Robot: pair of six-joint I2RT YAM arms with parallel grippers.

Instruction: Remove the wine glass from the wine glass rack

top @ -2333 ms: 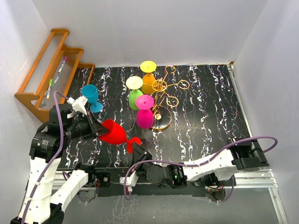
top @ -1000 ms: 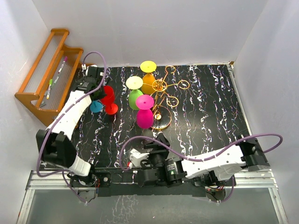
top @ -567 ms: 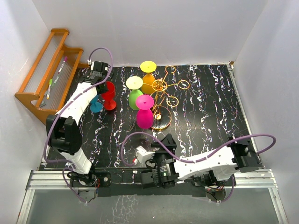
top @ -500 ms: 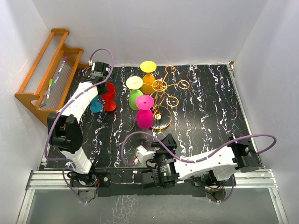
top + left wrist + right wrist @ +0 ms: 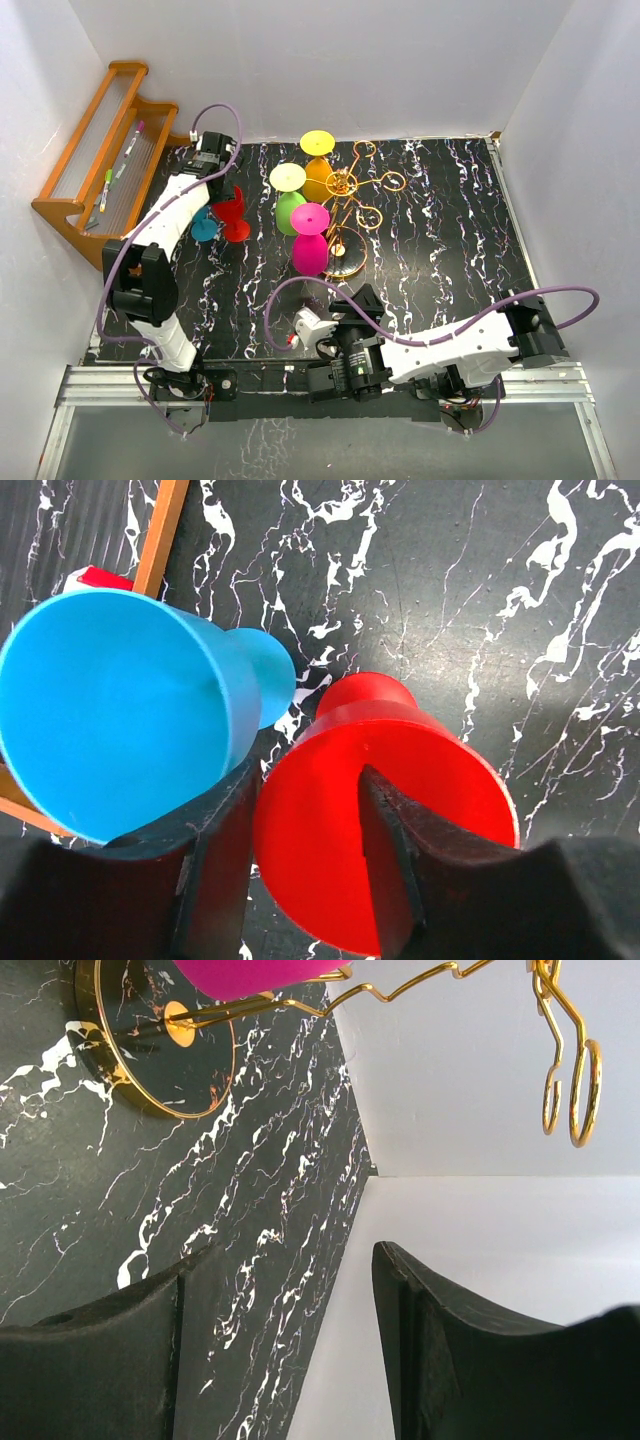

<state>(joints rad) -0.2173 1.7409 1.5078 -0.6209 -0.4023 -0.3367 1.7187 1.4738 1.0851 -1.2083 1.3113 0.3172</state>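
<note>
1. The red wine glass (image 5: 235, 228) (image 5: 440, 780) is off the wine glass rack (image 5: 343, 184) (image 5: 180, 1028). It is on the table (image 5: 440, 220) left of the rack, just beside a blue glass (image 5: 205, 228) (image 5: 120, 700).
2. The left gripper (image 5: 222, 195) (image 5: 310, 775) is over it, with one finger on each side of the bowl's rim wall, one inside and one outside. I cannot tell if they press it.
3. The right gripper (image 5: 345, 300) (image 5: 282, 1260), near the front of the rack, has its fingers apart with nothing between them.
4. A pink glass (image 5: 310, 250) hangs on the rack.
</note>
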